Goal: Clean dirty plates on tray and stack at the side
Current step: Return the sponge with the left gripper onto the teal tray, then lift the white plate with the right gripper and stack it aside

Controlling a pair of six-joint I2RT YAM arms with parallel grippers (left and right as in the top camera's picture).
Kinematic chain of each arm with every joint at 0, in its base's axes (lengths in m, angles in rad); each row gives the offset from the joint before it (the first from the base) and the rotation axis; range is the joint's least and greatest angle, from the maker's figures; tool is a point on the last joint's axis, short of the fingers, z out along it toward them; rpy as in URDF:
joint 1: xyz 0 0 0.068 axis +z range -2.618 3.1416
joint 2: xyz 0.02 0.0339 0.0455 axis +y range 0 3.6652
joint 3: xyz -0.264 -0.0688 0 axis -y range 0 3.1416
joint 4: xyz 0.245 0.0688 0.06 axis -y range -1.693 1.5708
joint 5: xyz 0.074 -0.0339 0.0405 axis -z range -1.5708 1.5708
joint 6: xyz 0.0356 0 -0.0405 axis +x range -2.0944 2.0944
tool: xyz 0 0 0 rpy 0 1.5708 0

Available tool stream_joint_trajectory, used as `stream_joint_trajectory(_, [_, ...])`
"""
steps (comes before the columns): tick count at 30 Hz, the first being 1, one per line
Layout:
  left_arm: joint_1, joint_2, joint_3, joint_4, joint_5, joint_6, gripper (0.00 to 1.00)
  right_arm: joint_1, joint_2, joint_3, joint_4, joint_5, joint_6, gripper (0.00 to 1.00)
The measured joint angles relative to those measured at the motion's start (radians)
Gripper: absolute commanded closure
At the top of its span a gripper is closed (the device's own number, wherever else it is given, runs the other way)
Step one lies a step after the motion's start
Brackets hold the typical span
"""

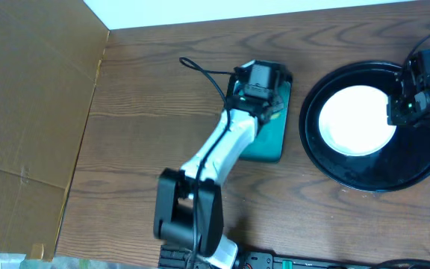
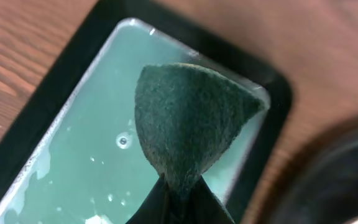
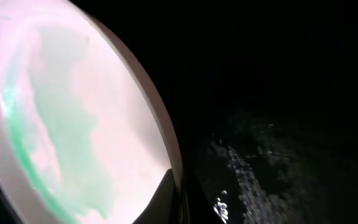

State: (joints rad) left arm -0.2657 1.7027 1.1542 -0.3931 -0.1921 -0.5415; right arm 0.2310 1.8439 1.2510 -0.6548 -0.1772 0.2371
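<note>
Plate: I see one white plate [image 1: 353, 119]. It lies in the big black tray [image 1: 334, 168], on the right side of the table [image 1: 148, 97].
Dirt: A green smear [image 3: 23, 162] curves along the inside of the plate, close to the rim.
Right gripper: My right gripper [image 3: 178, 200] is at the plate's right edge. Its fingers are narrow, one on each side of the rim, so I think they pinch the plate.
Left gripper: My left gripper [image 2: 178, 198] pinches a dark green sponge [image 2: 188, 118]. The sponge hangs over the small teal tray [image 2: 55, 93], which has some water in it.
How the plate will feel: I think it is hard, smooth and light, and it could break if dropped. If it gets wet it will be slippery.
Where to hold: The rim is the best spot, because it is thin enough for the fingers.
Sponge: It is soft and bends in the pinch.
Next job: Carry the sponge to the plate and rub the smear while the right side holds the plate steady.
Watch out: If I push too hard, the plate may slide or turn in the pinch.
</note>
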Motion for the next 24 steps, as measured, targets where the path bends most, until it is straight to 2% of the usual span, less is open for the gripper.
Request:
stream_joint_trajectory(6, [0.089, 0.108, -0.004, 0.003, 0.063, 0.027, 0.89, 0.029, -0.092, 0.010, -0.003, 0.090, -0.029, 0.99])
stream_joint_trajectory(7, [0.102, 0.116, -0.004, 0.005, 0.064, 0.027, 0.85, 0.035, -0.103, 0.010, -0.004, 0.110, -0.036, 0.99])
stream_joint_trajectory(10, [0.142, 0.126, -0.005, 0.008, 0.066, 0.042, 0.62, 0.065, -0.134, 0.010, -0.008, 0.206, -0.048, 0.99])
stream_joint_trajectory(13, [0.166, 0.125, -0.005, 0.011, 0.067, 0.047, 0.49, 0.100, -0.165, 0.010, -0.008, 0.304, -0.080, 0.99])
stream_joint_trajectory(19, [0.167, 0.113, -0.005, 0.008, 0.113, 0.086, 0.37, 0.158, -0.211, 0.010, 0.003, 0.481, -0.173, 0.99])
stream_joint_trajectory(24, [0.166, 0.010, -0.006, 0.001, 0.134, 0.102, 0.31, 0.202, -0.216, 0.010, 0.062, 0.612, -0.309, 0.99])
